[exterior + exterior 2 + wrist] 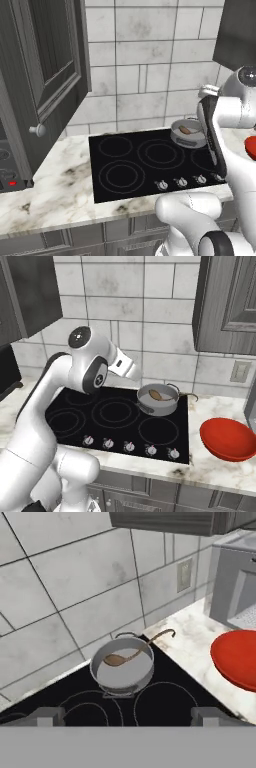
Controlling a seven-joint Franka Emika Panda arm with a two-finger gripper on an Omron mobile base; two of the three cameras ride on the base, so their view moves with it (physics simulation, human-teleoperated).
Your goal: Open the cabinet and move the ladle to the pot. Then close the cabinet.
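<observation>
- The hand (128,716) of the white arm is nearest the camera in the hand view; its two dark fingertips (46,716) stand wide apart with nothing between them, above the black glass cooktop (125,172).
- At the left, the grey wood-grain cabinet door (47,75) with a round silver knob (37,130) stands swung open over the marble desk (55,192).
- The small shiny silver pot (122,668) sits on a rear burner; the slim ladle (135,653) lies in it, bowl inside and stem over the rim.
- At the right, a red bowl (227,438) rests on the desk.
- Judgement: the transfer is complete and closing is the step in hand. The next move calls for swinging the hand left to the open door and pushing it shut.
</observation>
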